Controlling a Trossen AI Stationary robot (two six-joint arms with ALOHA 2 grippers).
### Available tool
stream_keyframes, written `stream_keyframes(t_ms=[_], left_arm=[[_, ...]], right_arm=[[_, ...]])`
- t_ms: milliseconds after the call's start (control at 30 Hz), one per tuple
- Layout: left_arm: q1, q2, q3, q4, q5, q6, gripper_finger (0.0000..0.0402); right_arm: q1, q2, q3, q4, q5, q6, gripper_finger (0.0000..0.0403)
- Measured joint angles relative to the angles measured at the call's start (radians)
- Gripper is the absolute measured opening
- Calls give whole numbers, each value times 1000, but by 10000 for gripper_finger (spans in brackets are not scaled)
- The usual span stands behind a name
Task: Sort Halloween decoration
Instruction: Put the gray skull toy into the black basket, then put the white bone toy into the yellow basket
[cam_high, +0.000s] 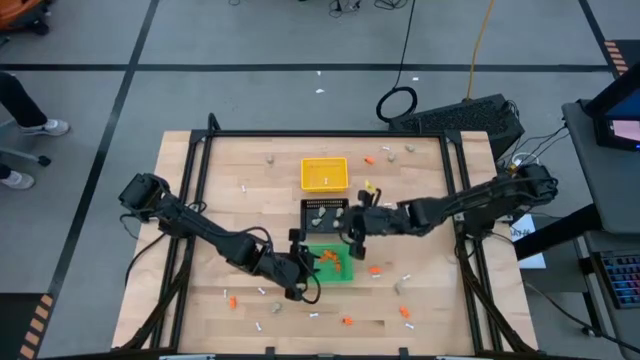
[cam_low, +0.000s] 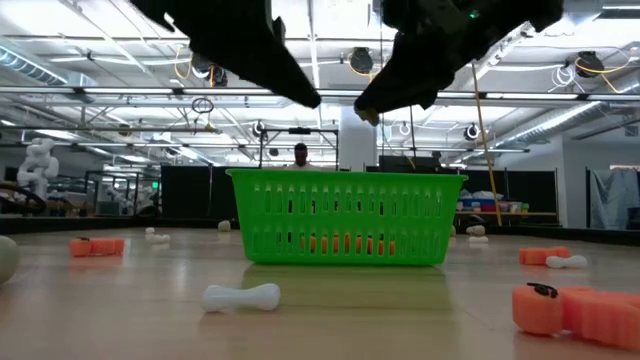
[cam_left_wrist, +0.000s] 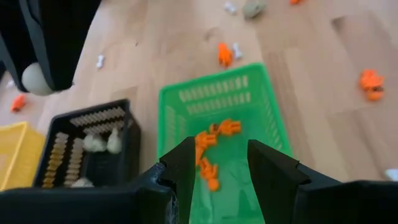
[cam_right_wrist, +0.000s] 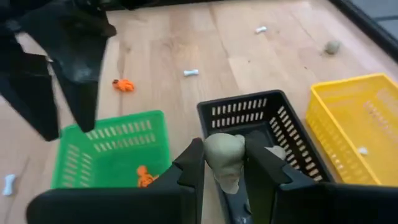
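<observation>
Three small trays stand in a row mid-table: yellow (cam_high: 325, 173) farthest, black (cam_high: 325, 212) in the middle, green (cam_high: 330, 262) nearest. The green tray (cam_left_wrist: 217, 118) holds several orange bits (cam_left_wrist: 211, 146); the black tray (cam_right_wrist: 261, 121) holds beige-grey lumps (cam_left_wrist: 102, 143). My left gripper (cam_left_wrist: 221, 152) hovers open above the green tray's left side, with nothing between its fingers. My right gripper (cam_right_wrist: 225, 149) is shut on a beige-grey lump (cam_right_wrist: 224, 155) above the black tray's right edge. Loose pieces of Halloween decoration lie scattered on the wood. My right gripper pinches the beige-grey lump by its two sides (cam_right_wrist: 214, 154) between its two fingers. The fingers slant downward, coming from the table's right side. The lump is lifted clear, above the black tray's rim, and part of it sticks out below the fingertips.
Orange bits (cam_high: 404, 312), white sticks (cam_low: 242, 296) and lumps (cam_high: 268, 158) lie around the trays on all sides. Black frame rails (cam_high: 200, 170) run along the table's left and right sides. A dark keyboard (cam_high: 470, 118) sits off to the right of the table, toward its near end.
</observation>
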Motion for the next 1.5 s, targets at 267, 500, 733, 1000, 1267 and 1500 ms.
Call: stream_keyframes(t_ms=[267,500,733,1000,1267,1500], left_arm=[[-8,0,0,-10,-29,-15,145],[-14,-11,0,-14,-31,-25,145],[-24,-11,0,-20,-33,-20,145],[-26,-11,0,-21,-38,-19,145],[-27,-11,0,-21,-38,-19,145],[-28,-11,0,-20,-39,-17,145]], right_arm=[[-135,52,1,-70,-108,38,59],[-172,146,1,-66,-139,47,59],[-184,218,1,-20,-140,40,60],[-184,229,1,-9,-137,33,109],[-183,194,0,-22,-138,-4,157],[-142,11,0,-135,-139,-62,164]])
